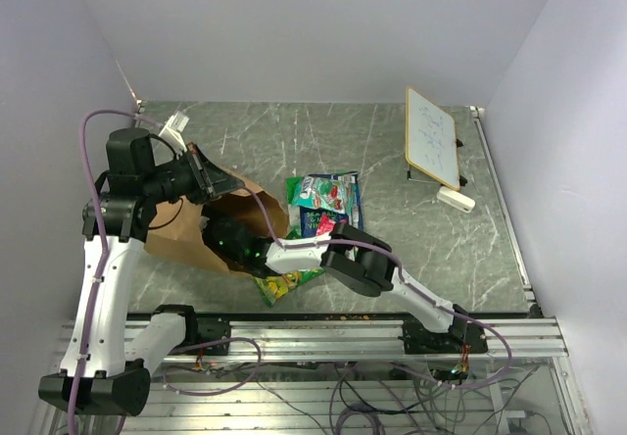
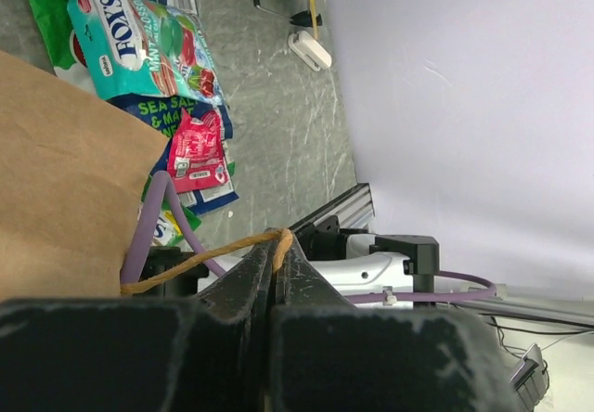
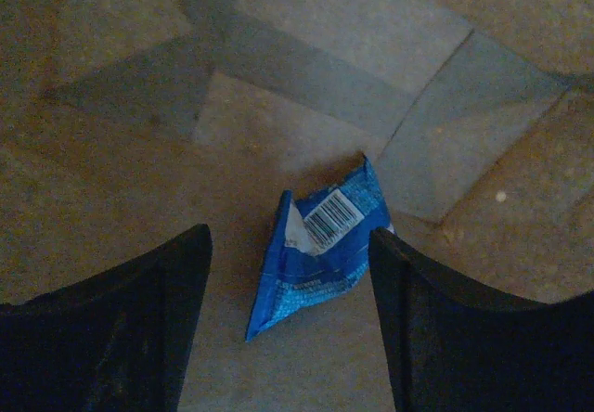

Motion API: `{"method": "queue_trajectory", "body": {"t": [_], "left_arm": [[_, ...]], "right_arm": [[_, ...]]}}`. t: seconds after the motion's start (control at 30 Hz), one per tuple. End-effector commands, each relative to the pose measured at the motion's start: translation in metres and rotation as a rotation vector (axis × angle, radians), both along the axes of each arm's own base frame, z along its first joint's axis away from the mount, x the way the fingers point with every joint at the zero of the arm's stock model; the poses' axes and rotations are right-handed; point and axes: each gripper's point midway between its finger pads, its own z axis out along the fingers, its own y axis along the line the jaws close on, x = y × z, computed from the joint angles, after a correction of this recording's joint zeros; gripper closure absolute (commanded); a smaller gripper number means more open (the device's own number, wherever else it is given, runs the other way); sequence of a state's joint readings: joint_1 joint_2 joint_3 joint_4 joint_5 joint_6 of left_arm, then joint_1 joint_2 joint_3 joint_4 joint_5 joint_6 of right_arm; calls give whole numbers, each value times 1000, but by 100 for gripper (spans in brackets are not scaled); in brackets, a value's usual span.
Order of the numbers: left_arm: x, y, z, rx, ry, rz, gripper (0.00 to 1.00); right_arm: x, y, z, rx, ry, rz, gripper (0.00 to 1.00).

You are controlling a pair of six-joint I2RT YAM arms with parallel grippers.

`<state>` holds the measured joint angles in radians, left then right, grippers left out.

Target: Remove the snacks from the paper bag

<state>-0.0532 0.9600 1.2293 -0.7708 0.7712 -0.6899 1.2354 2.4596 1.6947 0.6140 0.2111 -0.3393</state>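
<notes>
The right tool is deep inside the paper bag. Its two dark fingers stand wide apart. A small blue packet lies between them on the brown paper floor of the bag. The packet has a white patch with black bars on it. The fingers are on each side of the packet and do not touch it. No other snack shows in there.

The left tool is squeezed tight on the thin brown handle of the bag. It holds up the top edge of the bag, so the mouth is open. The bag lies on its side on the desk, with its mouth turned to the right.

More snacks lie on the desk just outside the mouth. A teal packet lies partly on a dark blue bag. A red packet lies on the blue bag too. A yellow-green packet lies near the front edge, right by the bag.

The right arm stretches low from its base across to the left and goes into the bag. The left arm stands up tall at the left and bends over the bag.

Far off on the right, a white board stands tilted, with a little white thing beside it.
</notes>
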Motion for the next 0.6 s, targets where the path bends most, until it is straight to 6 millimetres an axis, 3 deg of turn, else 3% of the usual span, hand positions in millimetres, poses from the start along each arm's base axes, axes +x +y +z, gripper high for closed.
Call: {"method": "queue_trajectory", "body": {"t": [0.0,0.2,0.4,0.47,0.57], "left_arm": [[-9,-5,8,-51,3,-8,93],[-21,0,-4,-31,35,32,93],[-27,12,-20,9,94,126,93],[-25,14,-19,14,86,145,93],[-21,18,-20,54,78,154,93]], "right_arm": [[12,-4,-28,-83,-9,-31,36],[33,-10,-26,-76,-10,-99,62],[46,-28,3,-13,-18,-109,95],[46,-35,10,-10,-42,-109,100],[44,-45,20,-15,-73,-111,100]]}}
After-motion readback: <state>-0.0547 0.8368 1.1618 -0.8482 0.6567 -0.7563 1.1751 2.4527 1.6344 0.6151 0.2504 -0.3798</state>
